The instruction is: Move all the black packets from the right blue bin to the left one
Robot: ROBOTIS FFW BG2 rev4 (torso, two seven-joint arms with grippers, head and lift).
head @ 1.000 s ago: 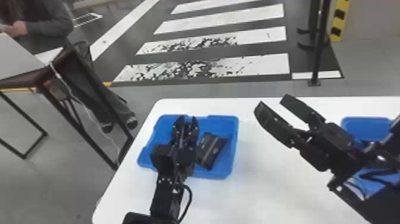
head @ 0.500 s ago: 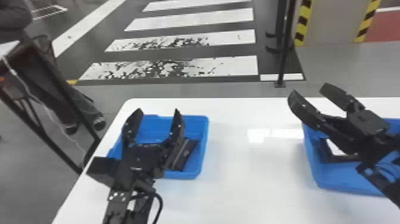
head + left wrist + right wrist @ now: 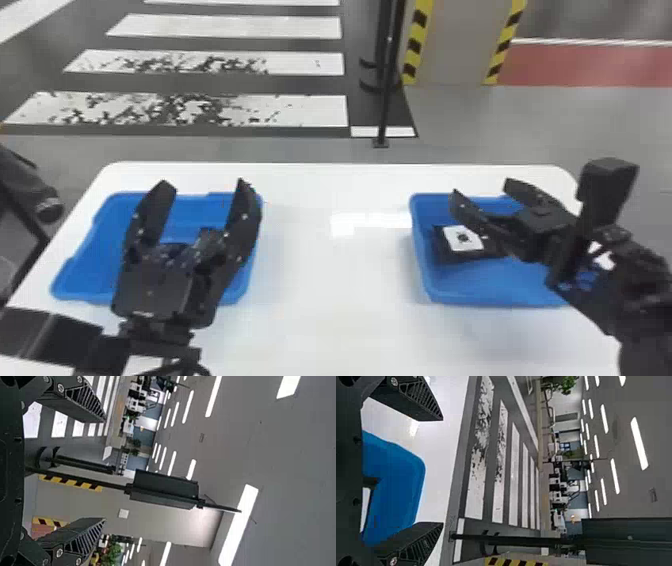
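In the head view my left gripper (image 3: 200, 200) stands open over the left blue bin (image 3: 85, 250), hiding much of its inside. My right gripper (image 3: 480, 192) is open above the right blue bin (image 3: 490, 290). Under its fingers, at that bin's left side, lies a black packet (image 3: 450, 255) with a white label. The left wrist view has the left gripper (image 3: 105, 470) with its two fingers wide apart and nothing between them. In the right wrist view the right gripper (image 3: 443, 471) is likewise spread and holds nothing, with the blue bin (image 3: 399, 487) beyond.
Both bins stand on a white table (image 3: 325, 300), with bare tabletop between them. Behind the table's far edge a dark pole (image 3: 385, 100) rises from the floor. A dark shoe (image 3: 47, 207) shows at the left.
The head view has swung to the right, bringing more of the right bin into sight. My left gripper has opened from a narrow gap. The right gripper is now over the right bin, still open.
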